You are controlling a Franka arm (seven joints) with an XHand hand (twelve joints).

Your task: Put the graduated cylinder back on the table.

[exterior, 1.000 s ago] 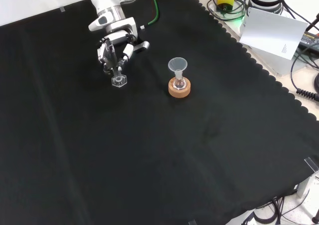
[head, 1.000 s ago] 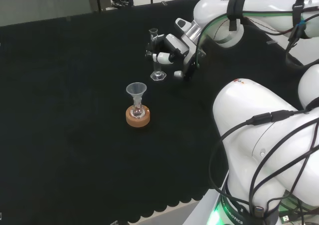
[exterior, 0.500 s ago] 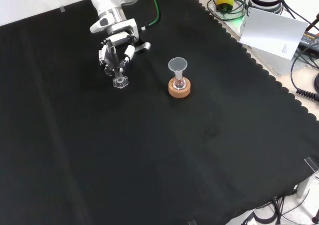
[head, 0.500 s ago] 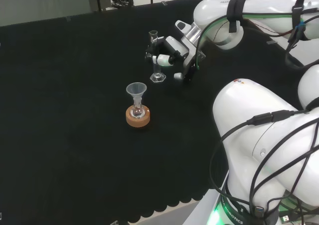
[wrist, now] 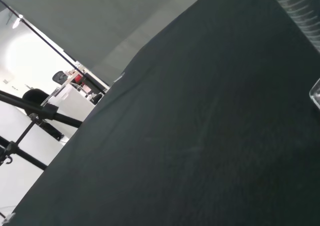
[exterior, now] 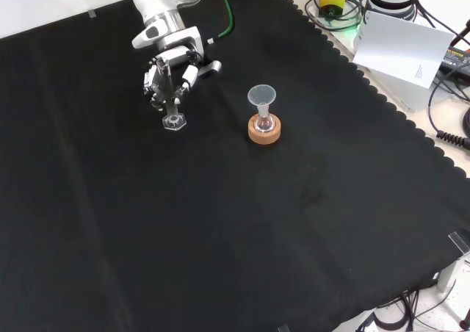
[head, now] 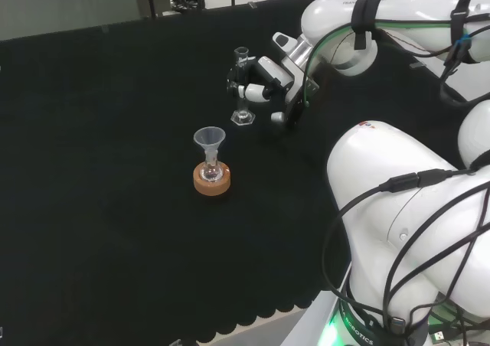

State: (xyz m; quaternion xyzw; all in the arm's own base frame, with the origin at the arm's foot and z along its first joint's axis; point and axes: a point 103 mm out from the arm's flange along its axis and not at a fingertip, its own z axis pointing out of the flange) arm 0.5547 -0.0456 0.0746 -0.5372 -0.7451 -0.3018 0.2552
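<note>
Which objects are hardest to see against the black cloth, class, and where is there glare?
Head view: the clear graduated cylinder nearly vanishes against the cloth. Front view: its base catches light beneath the hand. Wrist view: the bright room behind is washed out.

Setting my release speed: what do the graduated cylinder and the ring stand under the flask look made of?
The graduated cylinder, in the hand, looks like clear glass or plastic: the cloth shows through it and its hexagonal foot glints. The ring stand looks like matte tan cork.
</note>
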